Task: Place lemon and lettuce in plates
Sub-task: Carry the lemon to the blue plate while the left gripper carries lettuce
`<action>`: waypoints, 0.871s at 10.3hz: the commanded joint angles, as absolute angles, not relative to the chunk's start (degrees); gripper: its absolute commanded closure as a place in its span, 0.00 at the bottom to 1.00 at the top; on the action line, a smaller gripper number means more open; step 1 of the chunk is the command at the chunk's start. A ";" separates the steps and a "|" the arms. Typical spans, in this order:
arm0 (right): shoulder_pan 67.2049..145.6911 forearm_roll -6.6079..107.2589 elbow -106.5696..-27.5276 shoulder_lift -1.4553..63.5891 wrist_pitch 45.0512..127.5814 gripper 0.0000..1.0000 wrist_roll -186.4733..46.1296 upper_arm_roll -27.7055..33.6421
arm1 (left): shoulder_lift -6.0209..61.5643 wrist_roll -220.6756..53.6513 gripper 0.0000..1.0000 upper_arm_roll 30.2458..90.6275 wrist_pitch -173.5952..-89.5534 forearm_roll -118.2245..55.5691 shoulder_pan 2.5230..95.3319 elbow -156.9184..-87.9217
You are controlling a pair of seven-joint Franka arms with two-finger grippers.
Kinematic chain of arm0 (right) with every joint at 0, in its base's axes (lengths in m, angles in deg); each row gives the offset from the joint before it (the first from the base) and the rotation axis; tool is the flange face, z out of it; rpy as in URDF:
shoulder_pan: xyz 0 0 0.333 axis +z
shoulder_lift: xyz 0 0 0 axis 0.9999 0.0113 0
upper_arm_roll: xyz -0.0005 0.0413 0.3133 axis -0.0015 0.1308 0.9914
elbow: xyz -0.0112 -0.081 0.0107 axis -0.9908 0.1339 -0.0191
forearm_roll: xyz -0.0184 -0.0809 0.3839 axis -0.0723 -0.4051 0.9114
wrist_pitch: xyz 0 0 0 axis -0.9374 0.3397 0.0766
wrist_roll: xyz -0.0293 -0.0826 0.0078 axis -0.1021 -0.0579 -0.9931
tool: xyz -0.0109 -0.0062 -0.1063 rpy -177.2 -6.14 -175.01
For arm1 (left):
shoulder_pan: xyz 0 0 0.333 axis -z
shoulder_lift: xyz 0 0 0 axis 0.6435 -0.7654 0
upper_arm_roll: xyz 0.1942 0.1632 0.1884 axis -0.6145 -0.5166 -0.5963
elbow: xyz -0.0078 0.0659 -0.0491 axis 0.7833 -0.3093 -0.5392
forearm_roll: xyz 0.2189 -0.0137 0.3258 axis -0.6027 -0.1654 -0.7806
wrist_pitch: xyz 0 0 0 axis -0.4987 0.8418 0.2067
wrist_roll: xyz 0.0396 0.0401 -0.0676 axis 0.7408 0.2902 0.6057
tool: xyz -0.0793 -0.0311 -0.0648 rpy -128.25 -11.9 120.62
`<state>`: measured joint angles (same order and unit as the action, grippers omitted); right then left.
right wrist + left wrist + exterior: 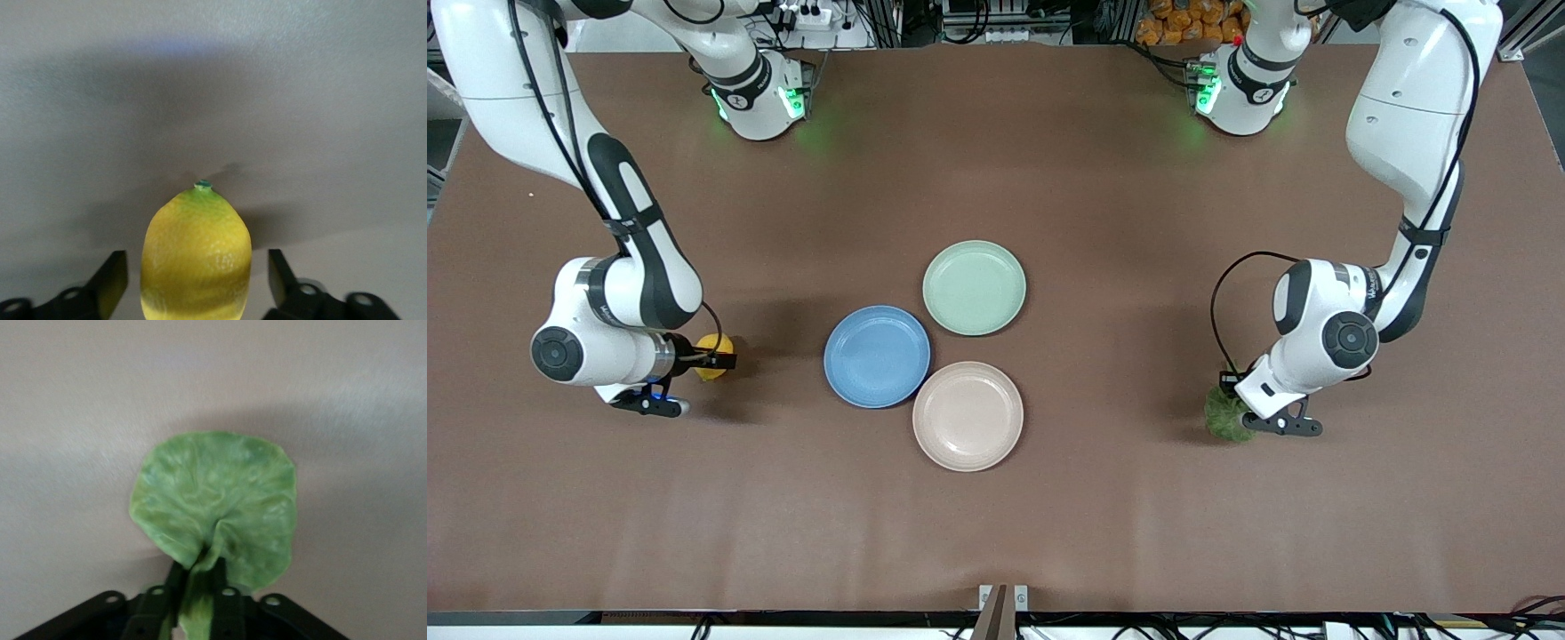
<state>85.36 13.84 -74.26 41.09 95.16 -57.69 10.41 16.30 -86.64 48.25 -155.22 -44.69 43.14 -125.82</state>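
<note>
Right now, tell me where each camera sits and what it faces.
Front view: high across the table, facing both arms and three plates.
Left wrist view: on the left arm, looking down at the lettuce pinched by the left gripper.
Right wrist view: on the right arm, lemon between the open right gripper.
Front shares the lettuce and lemon.

Even, bright overhead light falls on the bench [996, 516] in the front view, with soft shadows beside both arms; green base lamps glow. Both wrist views look soft, the lettuce [217, 510] slightly blurred, the lemon [196, 257] casting a diffuse shadow
</note>
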 commanded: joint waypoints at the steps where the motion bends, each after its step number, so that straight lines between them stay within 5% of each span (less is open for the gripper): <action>1: 85.13 13.22 -74.73 40.30 95.33 0.68 -58.11 10.79 | 19.89 -86.36 1.00 48.61 -152.33 -45.86 43.74 -125.01; 3: 85.57 13.56 -70.89 38.81 89.39 0.98 -57.85 11.05 | 25.07 -86.27 1.00 49.14 -148.64 -45.51 46.37 -124.93; 5: 88.98 15.14 -63.25 38.98 81.03 1.00 -54.01 12.45 | 26.85 -83.31 1.00 50.88 -144.34 -44.98 49.27 -120.73; 9: 100.66 23.56 -58.99 41.43 81.52 1.00 -40.03 12.46 | 23.52 -71.71 1.00 54.15 -135.35 -42.71 56.29 -107.62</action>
